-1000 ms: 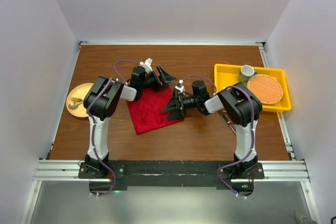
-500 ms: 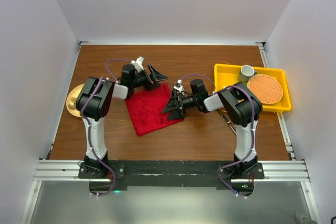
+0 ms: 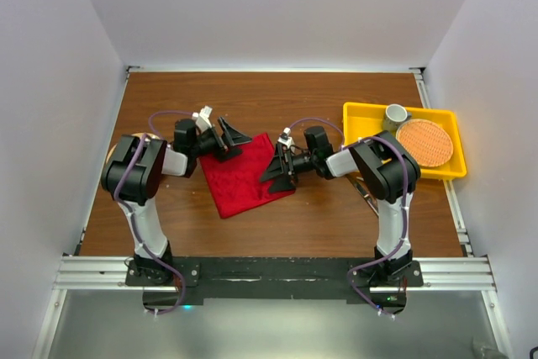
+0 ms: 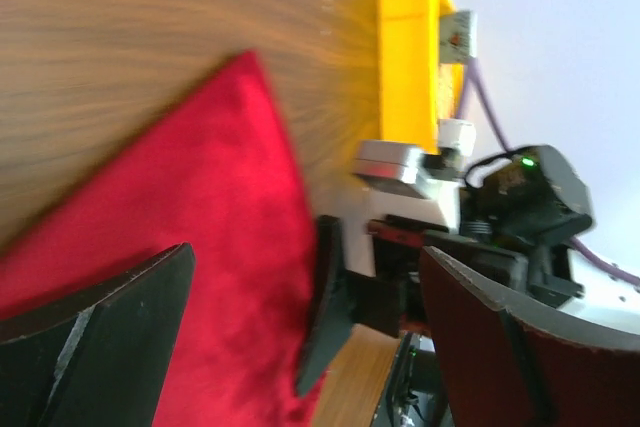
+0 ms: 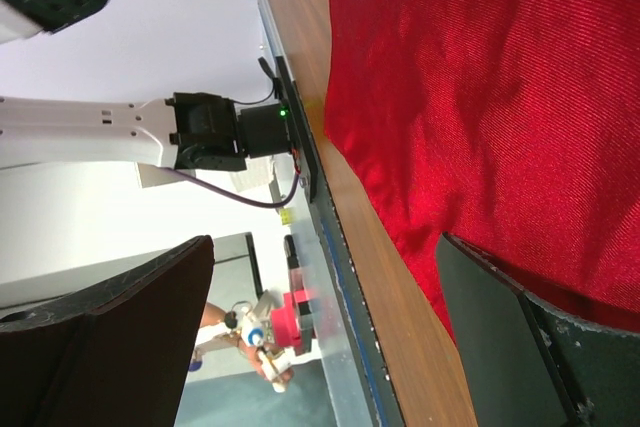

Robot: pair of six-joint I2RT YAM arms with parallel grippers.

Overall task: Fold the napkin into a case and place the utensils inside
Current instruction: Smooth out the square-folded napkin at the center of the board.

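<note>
The deep-red napkin (image 3: 242,178) lies flat on the wooden table (image 3: 319,107), turned like a diamond. My left gripper (image 3: 232,142) is open and empty at the napkin's far left edge; the left wrist view shows the napkin (image 4: 200,197) under its spread jaws (image 4: 305,257). My right gripper (image 3: 274,171) is open and empty over the napkin's right corner, with red cloth (image 5: 480,77) beside its jaws (image 5: 325,247). A slim silver utensil (image 3: 366,192) peeks out beside the right arm. No folded case is in view.
A yellow tray (image 3: 361,115) at the back right holds a cup (image 3: 396,115) and a round orange woven mat (image 3: 424,142). The left arm's elbow (image 3: 130,166) covers the table's left side. The metal rail (image 3: 277,271) runs along the near edge.
My left arm has swung left, carrying its open gripper from the napkin's far corner to its far left edge, and now covers the tan plate. The right gripper and napkin have stayed put.
</note>
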